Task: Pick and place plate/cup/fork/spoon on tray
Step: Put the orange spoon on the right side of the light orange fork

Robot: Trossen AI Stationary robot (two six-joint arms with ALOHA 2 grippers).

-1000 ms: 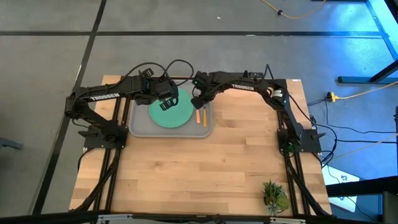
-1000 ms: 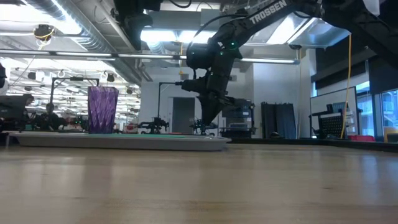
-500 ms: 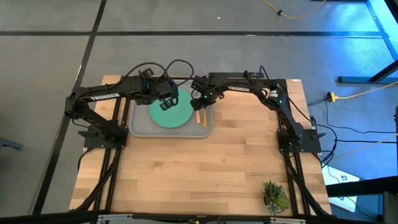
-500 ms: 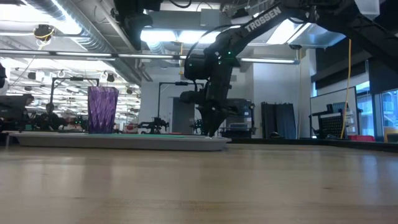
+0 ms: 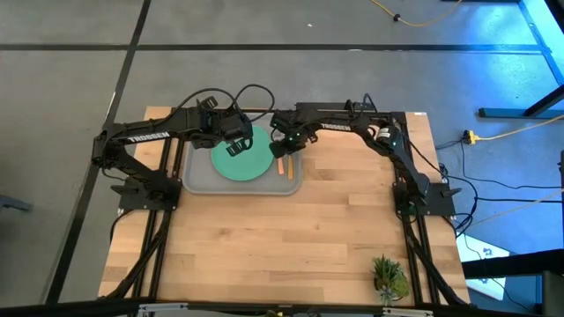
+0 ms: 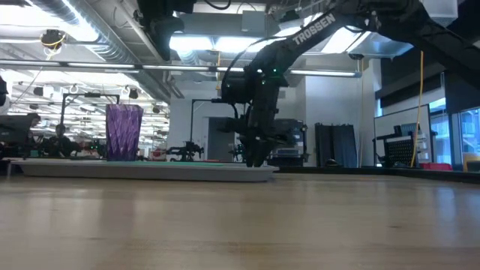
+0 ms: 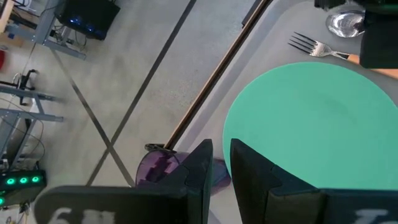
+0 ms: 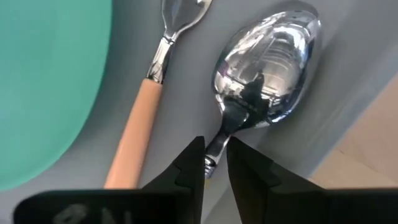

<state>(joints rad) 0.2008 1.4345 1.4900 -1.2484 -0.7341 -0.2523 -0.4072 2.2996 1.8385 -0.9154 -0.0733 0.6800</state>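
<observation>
The grey tray (image 5: 198, 180) holds the teal plate (image 5: 242, 160), the purple cup (image 6: 124, 132), the fork (image 8: 163, 43) and the spoon (image 8: 267, 50). The fork lies flat between the plate and the spoon, near the tray's right rim. My right gripper (image 8: 216, 155) is low over the tray's right part (image 5: 285, 143) and slightly open at the spoon. My left gripper (image 7: 221, 163) hangs above the plate's far left edge, fingers nearly together and empty. The cup (image 7: 158, 169) stands below and beside it. My right gripper holds its two fingers slightly parted at the spoon's thin metal neck (image 8: 219, 138), just behind the bowl. The fingers come from above, pointing down, and lie across the spoon. The bowl (image 8: 273, 37) lies on the tray floor; the orange handle sticks out from under the gripper.
The tray's right rim and the bare wooden table (image 8: 367, 155) lie right beside the spoon. A small potted plant (image 5: 388, 277) stands at the table's near right corner. The wide wooden area (image 5: 282, 246) in front of the tray holds nothing else.
My right gripper has sunk toward the tray and the spoon, coming down beside the fork. It has opened a little at the spoon.
</observation>
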